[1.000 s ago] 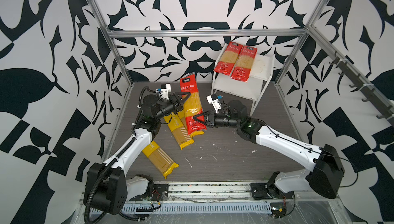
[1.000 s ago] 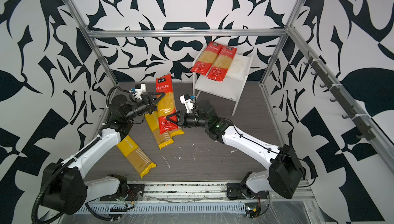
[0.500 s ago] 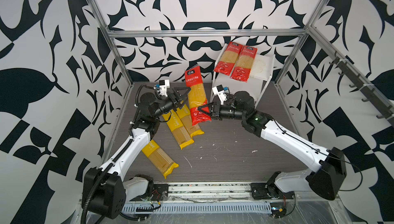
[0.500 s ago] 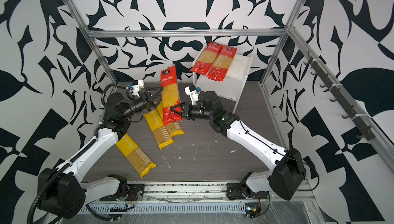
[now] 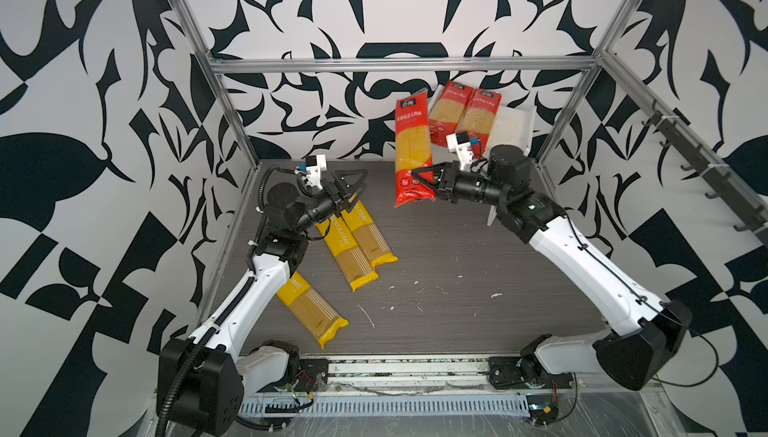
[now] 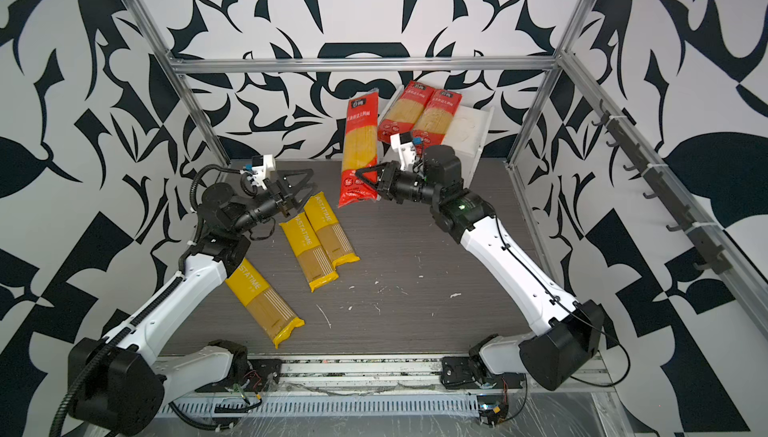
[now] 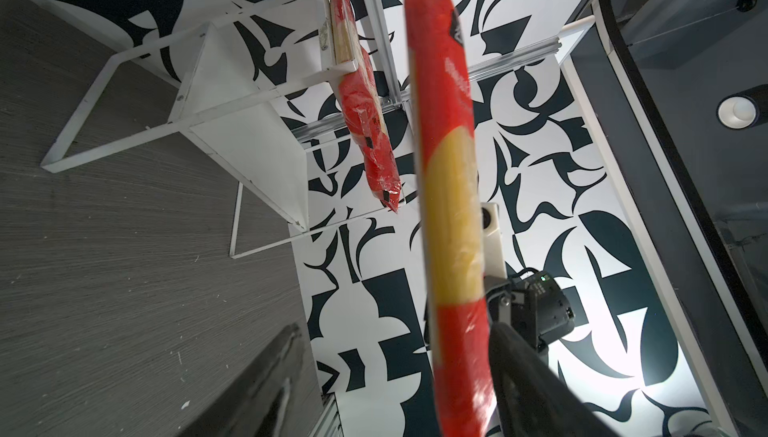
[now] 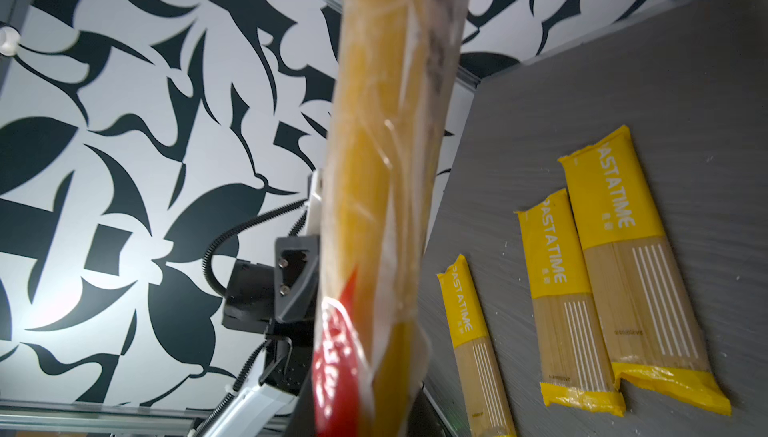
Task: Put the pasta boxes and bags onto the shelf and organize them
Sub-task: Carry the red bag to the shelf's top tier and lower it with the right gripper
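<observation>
- R gripper (image 5: 417, 177) is clamped on the near red end of a long flat red-ended spaghetti packet (image 5: 411, 144) w/ clear middle. The packet is lifted clear of the dark grey wood-grain table (image 5: 457, 268), near the left side of the small white two-tier shelf (image 5: 513, 123) at far right. It's held roughly level.
- L gripper (image 5: 353, 189): jaws wide, nothing between them, above the far ends of two yellow-ended spaghetti packets (image 5: 347, 254) lying side by side, centre-left.
- A third yellow-ended packet (image 5: 309, 308) lies nearer, its far end hidden behind the L arm.
- Both top views only: two more red-ended packets (image 5: 446, 117) lie side by side on the shelf's top board, w/ a bare stained strip to their right.
- L wrist view only: the shelf (image 7: 249, 135) shows both tiers & slanted legs. A top-board packet overhangs the board's edge, & the held packet is seen edge-on.
- R wrist view only: "PASTATIME" print on all three yellow packets, & the L gripper partly behind the held packet.
</observation>
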`<state>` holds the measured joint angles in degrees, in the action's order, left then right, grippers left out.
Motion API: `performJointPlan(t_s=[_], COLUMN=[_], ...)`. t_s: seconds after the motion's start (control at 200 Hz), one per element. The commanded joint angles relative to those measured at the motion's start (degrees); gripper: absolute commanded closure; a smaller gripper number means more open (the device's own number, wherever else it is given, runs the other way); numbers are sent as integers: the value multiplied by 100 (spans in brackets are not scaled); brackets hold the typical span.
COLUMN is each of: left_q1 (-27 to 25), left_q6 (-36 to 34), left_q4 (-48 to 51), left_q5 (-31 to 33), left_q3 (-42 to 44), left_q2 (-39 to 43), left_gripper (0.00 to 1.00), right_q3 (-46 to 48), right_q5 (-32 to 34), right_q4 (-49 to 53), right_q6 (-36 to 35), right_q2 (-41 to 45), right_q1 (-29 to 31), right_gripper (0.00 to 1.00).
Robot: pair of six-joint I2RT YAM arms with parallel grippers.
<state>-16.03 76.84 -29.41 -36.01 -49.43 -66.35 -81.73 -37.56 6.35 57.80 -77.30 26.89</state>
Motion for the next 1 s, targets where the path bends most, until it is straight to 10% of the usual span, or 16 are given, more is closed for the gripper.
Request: performJointPlan(t_s=[0.0,0.49,0.995], left_q1=[39,57,56], left_q6=[-53,-1189,-1140], left_q4=[-119,1266,1013], left_q5=[-38,314,297], left_q3=[174,711,855], left_q2=[126,430,292], left_gripper=[26,26,26], right_q3=[-1098,-2754,-2084], right_q5=[-285,-1037,-1198], right_q4=[-810,472,380], right_q6=[-488,132,244], right_q2=[278,-714,-1195], right_q1=[-466,-3620,-3797], right_gripper=[100,100,100])
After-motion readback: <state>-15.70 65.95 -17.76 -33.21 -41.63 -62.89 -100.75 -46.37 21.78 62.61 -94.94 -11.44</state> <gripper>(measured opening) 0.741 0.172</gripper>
